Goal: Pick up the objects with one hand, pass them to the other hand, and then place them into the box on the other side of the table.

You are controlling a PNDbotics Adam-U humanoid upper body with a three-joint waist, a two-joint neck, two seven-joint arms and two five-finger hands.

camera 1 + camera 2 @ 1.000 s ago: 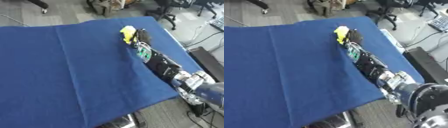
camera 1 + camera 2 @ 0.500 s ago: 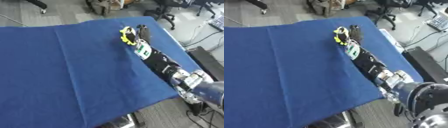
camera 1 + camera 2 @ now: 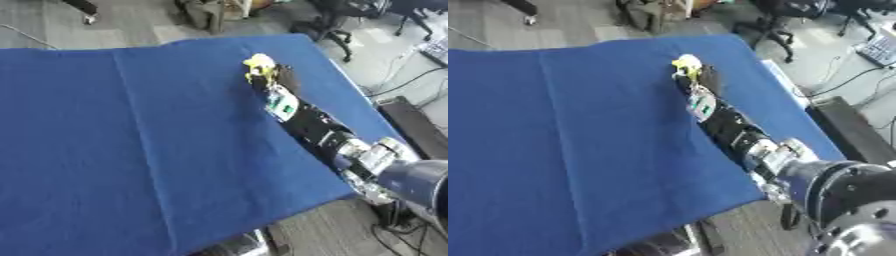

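A small yellow object [image 3: 259,63] sits near the far right of the blue cloth-covered table [image 3: 131,125]. My right hand [image 3: 269,81] reaches across from the lower right and its fingers are curled around the yellow object, which shows at the hand's far end. In the right eye view the same yellow object [image 3: 686,63] pokes out above the hand [image 3: 693,85]. My left hand shows in no view. No box is visible.
The table's right edge [image 3: 350,110] runs just beside my right forearm [image 3: 315,130]. Beyond it lie grey floor, an office chair [image 3: 337,15], cables and a dark case [image 3: 420,125]. The near edge of the cloth [image 3: 262,210] drops off at the lower right.
My right hand has stayed around the yellow object and shifted slightly; the yellow object now sits at the fingertips. The camera view has moved a little too.
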